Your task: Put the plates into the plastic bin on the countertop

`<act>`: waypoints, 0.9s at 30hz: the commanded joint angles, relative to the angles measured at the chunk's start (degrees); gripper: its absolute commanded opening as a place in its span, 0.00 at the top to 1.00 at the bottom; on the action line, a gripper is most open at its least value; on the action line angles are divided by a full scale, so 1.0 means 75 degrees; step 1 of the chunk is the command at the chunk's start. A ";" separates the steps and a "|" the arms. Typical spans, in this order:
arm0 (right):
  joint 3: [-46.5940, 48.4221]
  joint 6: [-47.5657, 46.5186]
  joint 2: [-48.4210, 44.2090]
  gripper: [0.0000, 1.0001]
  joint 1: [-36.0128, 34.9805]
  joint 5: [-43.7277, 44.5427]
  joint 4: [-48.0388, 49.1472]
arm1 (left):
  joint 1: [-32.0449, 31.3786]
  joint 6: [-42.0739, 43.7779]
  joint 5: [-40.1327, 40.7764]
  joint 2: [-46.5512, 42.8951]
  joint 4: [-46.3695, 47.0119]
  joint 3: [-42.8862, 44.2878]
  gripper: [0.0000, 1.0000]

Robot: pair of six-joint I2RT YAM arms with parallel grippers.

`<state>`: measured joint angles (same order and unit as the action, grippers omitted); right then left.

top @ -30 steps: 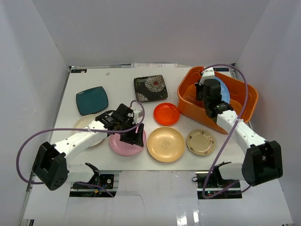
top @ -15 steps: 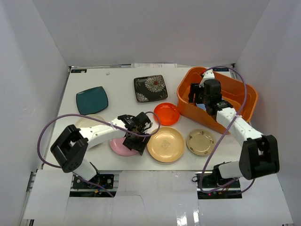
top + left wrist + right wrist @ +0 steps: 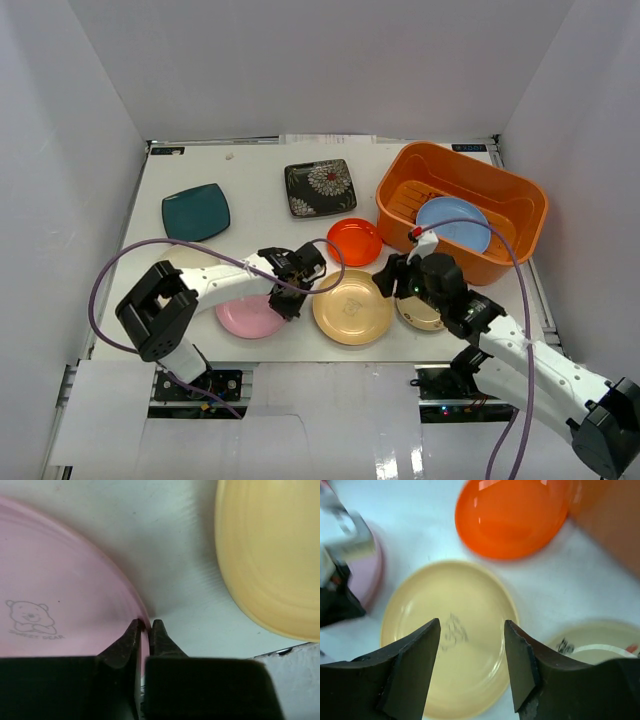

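Quitting the bin (image 3: 462, 153) at the far-right corner w/ the blue plate (image 3: 452, 222) left inside, R gripper (image 3: 392, 278) hovers wide open, empty, over the tan plate (image 3: 352, 307), while L gripper (image 3: 144, 626) pinches the pink plate (image 3: 245, 318) by its rim near the front edge: one in, two picks lined up.

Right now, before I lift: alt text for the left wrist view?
The left gripper is pinched shut on the rim of a round pink plate printed with a small bear. A round tan-yellow plate lies apart to the right, with bare white countertop between them.

Lab test booth: white panels (image 3: 320, 70) wall a plain white countertop (image 3: 255, 170)
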<state>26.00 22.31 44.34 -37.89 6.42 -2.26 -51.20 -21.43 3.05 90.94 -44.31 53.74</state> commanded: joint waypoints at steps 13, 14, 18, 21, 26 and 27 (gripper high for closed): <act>-0.1451 0.2498 -0.0510 0.48 -0.1112 0.1053 -0.0917 | -0.0029 -0.0518 -0.0312 -0.1214 0.0166 0.0147 1.00; -0.1428 0.2533 -0.0463 0.49 -0.1205 0.1159 -0.1056 | -0.0029 -0.0518 -0.0359 -0.1296 0.0201 0.0171 1.00; -0.1439 0.2639 -0.0404 0.50 -0.1288 0.1395 -0.1187 | -0.0029 -0.0459 -0.0662 -0.1577 0.0284 0.0463 1.00; -0.1404 0.2733 -0.0263 0.50 -0.1358 0.1476 -0.1292 | -0.0029 -0.0412 -0.0758 -0.1730 0.0295 0.0709 1.00; -0.1696 0.2861 -0.0065 0.55 -0.1394 0.1337 -0.0918 | -0.0029 -0.0400 -0.1004 -0.1941 0.0354 0.1120 1.00; -0.1743 0.2897 0.0029 0.57 -0.1405 0.1266 -0.0708 | -0.0029 -0.0389 -0.0993 -0.1964 0.0366 0.1178 1.00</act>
<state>14.61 42.13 42.92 -48.05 15.31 -10.46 -51.31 -23.83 -0.95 78.98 -44.12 59.70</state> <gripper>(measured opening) 0.455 0.031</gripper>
